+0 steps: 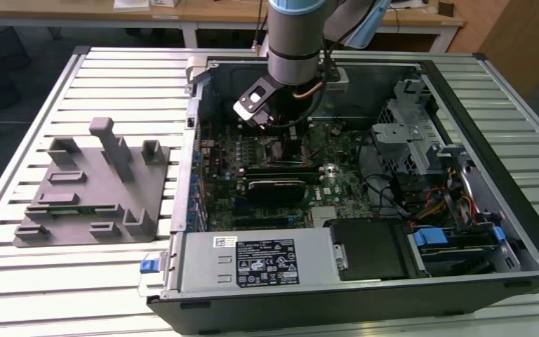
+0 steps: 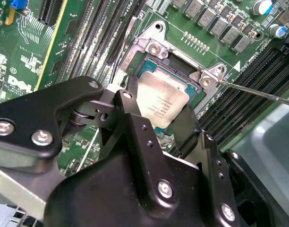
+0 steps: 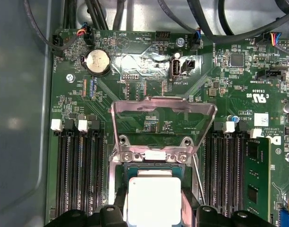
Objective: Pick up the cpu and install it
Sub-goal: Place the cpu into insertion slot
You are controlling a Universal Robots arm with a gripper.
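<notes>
The cpu [image 2: 161,100], a small square chip with a pale silver top, sits between my gripper's [image 2: 158,116] two black fingers [image 2: 130,111], directly over the open socket [image 2: 156,47] on the green motherboard. In the first wrist view the cpu [image 3: 154,196] lies level within the socket frame, and the gripper [image 3: 154,213] is shut on its two opposite sides. The socket's metal load plate [image 3: 163,106] stands tilted open behind the chip. In the exterior view the gripper [image 1: 271,119] reaches down into the open computer case, above the socket [image 1: 283,147].
The grey plastic tray [image 1: 82,200] with upright posts lies on the slatted table at the exterior view's left. Memory slots [image 3: 78,170] flank the socket on both sides. A thin lever rod [image 2: 258,92] sticks out beside the socket. Cables and drive bays [image 1: 429,154] fill the case's other side.
</notes>
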